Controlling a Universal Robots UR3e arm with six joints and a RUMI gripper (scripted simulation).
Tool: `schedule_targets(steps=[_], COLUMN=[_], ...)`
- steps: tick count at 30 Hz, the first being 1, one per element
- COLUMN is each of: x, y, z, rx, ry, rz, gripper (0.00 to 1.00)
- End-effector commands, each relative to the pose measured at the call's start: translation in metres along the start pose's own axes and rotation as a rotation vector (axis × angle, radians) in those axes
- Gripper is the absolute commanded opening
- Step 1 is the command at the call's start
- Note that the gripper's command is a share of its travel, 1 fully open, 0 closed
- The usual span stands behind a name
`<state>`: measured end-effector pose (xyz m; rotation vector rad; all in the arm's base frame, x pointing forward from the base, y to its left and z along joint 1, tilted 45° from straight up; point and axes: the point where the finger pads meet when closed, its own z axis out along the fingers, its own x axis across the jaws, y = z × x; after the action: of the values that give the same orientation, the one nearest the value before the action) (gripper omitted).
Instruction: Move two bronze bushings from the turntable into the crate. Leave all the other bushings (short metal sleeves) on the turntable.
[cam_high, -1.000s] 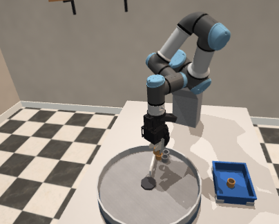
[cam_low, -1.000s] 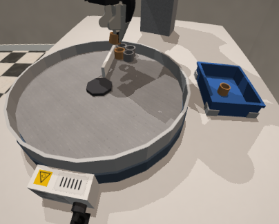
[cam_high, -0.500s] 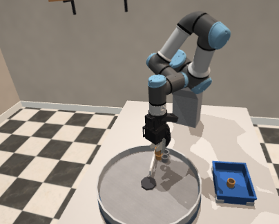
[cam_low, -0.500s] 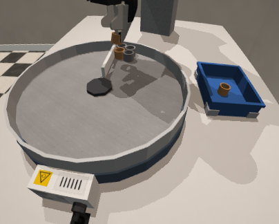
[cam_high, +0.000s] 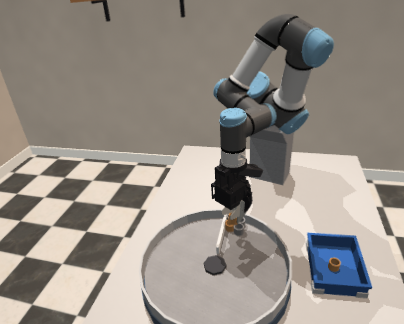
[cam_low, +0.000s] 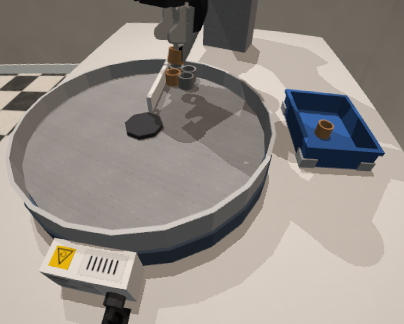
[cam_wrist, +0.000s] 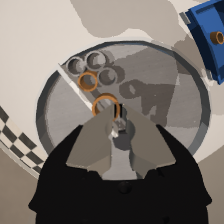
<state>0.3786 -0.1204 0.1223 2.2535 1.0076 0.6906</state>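
Bushing 2 of 2 appears in hand: a bronze bushing (cam_low: 175, 55) (cam_wrist: 100, 108) is gripped by its wall in the nearly closed end effector (cam_high: 231, 216) (cam_low: 177, 49) (cam_wrist: 117, 104), above the turntable (cam_high: 287, 250) (cam_low: 270, 142) (cam_wrist: 206, 95) — 1 bronze piece (cam_high: 334, 264) (cam_low: 324, 129) (cam_wrist: 217, 38) is already in the crate (cam_high: 345, 289) (cam_low: 341, 159) (cam_wrist: 200, 45), right of the turntable, where carrying is needed next

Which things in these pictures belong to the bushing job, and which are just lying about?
Part of the job:
- tool, shut on a bronze bushing
- turntable
- blue crate, one bronze bushing inside

Not to be moved:
- second bronze bushing on the turntable
- three grey bushings
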Motion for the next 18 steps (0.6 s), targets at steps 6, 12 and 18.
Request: schedule_targets(steps=[6,12,18], x=[0.011,0.02,0.026], y=[-0.008,-0.014,-0.019], z=[0.0,0.0,0.0], rx=[-0.002,-0.002,-0.002], ry=[-0.001,-0.001,-0.001], rz=[-0.001,-0.001,-0.001], gripper=[0.0,0.0,0.0])
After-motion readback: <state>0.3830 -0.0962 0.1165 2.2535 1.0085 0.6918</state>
